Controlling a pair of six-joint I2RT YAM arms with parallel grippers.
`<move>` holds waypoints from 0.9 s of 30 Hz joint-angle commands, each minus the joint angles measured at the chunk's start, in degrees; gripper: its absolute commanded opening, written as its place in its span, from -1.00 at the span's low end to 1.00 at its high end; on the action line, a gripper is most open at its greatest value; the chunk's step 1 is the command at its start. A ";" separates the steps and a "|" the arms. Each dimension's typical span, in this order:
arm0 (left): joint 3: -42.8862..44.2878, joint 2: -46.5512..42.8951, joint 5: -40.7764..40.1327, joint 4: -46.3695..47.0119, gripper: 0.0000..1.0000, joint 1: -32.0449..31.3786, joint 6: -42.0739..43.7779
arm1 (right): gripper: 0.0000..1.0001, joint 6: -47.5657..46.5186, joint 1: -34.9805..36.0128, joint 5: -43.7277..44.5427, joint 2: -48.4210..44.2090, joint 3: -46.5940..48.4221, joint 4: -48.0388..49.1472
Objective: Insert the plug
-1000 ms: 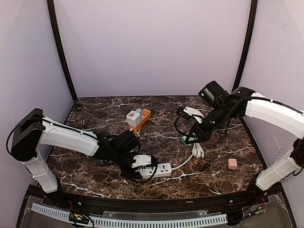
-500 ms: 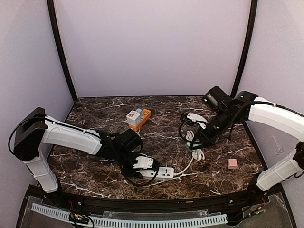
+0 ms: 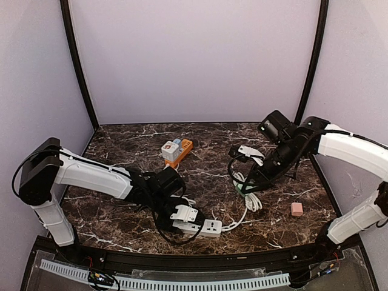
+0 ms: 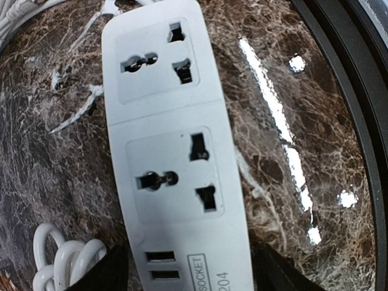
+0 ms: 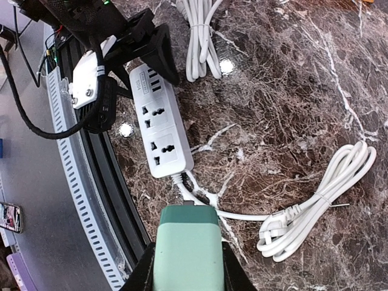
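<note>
The marble table (image 3: 121,145) carries the work. In the top view the left arm (image 3: 91,176) is stretched toward 6 o'clock and the right arm (image 3: 345,142) is bent in over 3 o'clock. The white power strip (image 3: 197,227) is laid flat near the front edge at 6 o'clock, with its cord (image 5: 321,200) trailed off toward 3 o'clock into a loose coil. The left gripper (image 4: 189,276) is set astride the strip's USB end, with its fingers (image 4: 103,273) at either long side; whether they press on the casing or stand just clear cannot be told. The right gripper (image 5: 187,267) is clamped on the green plug (image 5: 185,236), which appears to be held clear of the table and well apart from the strip; in the right wrist view the strip is found toward 11 o'clock of it. The pins are hidden beneath the plug body. The step in hand is judged to be the carry to the strip, with insertion not yet begun. The strip should be steadied before contact is made. The far socket (image 4: 159,60) is to be preferred over the near socket (image 4: 173,173), since more room is left there beside the left fingers. The pins should be turned to match the slot pattern, the descent made square to the face, and force applied only once the pins are entered. The cord should be kept from under the plug.
</note>
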 commanded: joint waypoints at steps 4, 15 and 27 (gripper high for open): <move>-1.99 -2.04 -2.68 1.55 0.83 -0.45 -2.47 | -1.00 -0.22 4.93 -1.50 1.75 1.38 2.01; -5.85 -13.23 -6.73 5.14 0.97 -0.01 -12.40 | -1.00 -3.24 10.44 2.17 10.21 7.54 1.64; -11.15 -29.19 -16.10 4.74 0.97 1.63 -20.83 | -1.00 -4.78 15.18 5.68 17.45 12.35 0.43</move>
